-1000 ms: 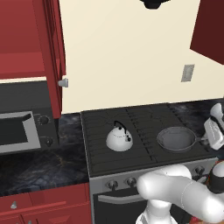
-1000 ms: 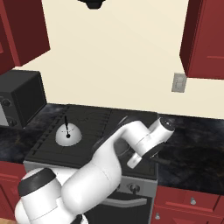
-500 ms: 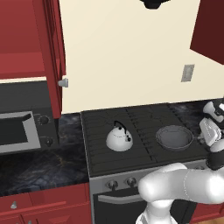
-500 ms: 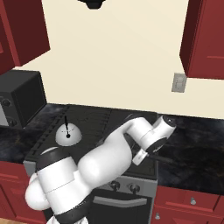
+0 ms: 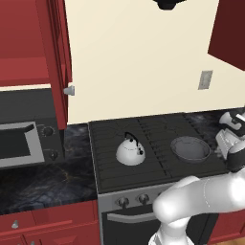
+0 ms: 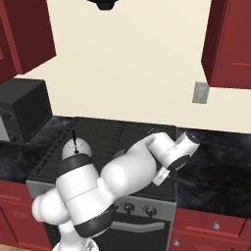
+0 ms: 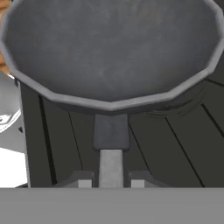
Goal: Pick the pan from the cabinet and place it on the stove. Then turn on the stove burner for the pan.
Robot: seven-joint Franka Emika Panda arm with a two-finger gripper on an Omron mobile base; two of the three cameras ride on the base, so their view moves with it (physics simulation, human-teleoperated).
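The dark grey pan [image 5: 190,148] sits low over the right front grate of the black stove [image 5: 110,167], right of a white kettle [image 5: 130,151]. In the hand view the pan's bowl [image 7: 109,48] spreads across the top, and its handle [image 7: 110,144] runs down between my fingertips. My gripper [image 7: 111,181] is open around that handle. From the left base view the gripper [image 5: 222,147] is at the pan's right side, near the picture's edge. The red cabinet [image 5: 55,62] hangs at upper left with its door swung open.
A black-and-silver microwave [image 5: 19,143] stands on the dark counter left of the stove. Round knobs [image 5: 123,202] line the stove's steel front. My own white arm [image 6: 122,171] covers the stove's right half in the right base view. A wall outlet [image 5: 205,80] is behind the stove.
The arm's elbow has swung round and now bulks larger in the right base view. The hand and the pan have hardly shifted over the right front burner.
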